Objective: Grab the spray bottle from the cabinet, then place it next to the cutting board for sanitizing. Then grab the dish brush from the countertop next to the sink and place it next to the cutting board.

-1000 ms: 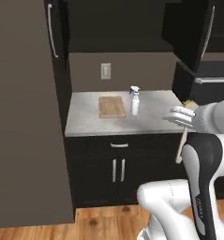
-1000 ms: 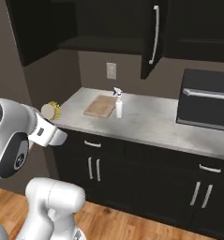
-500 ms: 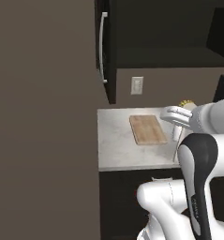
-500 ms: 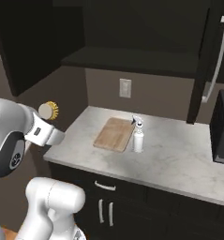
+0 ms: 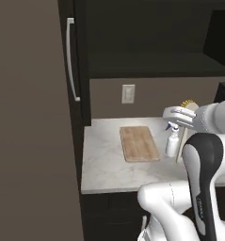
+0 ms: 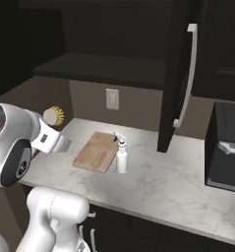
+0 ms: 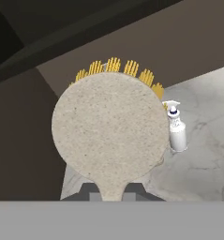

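The light wooden cutting board (image 5: 140,143) (image 6: 96,151) lies flat on the marbled countertop (image 5: 104,164) (image 6: 163,182). Just to its right stands the small white spray bottle (image 5: 172,143) (image 6: 121,157) (image 7: 177,132), upright. My gripper (image 5: 180,115) (image 7: 109,191) hangs above the counter beside the bottle, shut on the handle of the dish brush (image 5: 188,104) (image 6: 54,116) (image 7: 111,131). The brush's round pale head with yellow bristles points up, and its handle hangs down past the bottle. The sink is out of view.
The dark wall cabinet (image 5: 78,61) with its long silver bar handle hangs above the counter, and its open door (image 6: 180,78) juts over the counter. A wall outlet (image 5: 128,93) sits behind the board. A black appliance (image 6: 227,147) stands at the counter's right end.
The whole scene has shifted and grown larger in both base views, so the base has driven closer to the counter. The brush stays in my shut gripper; board and bottle keep their places.
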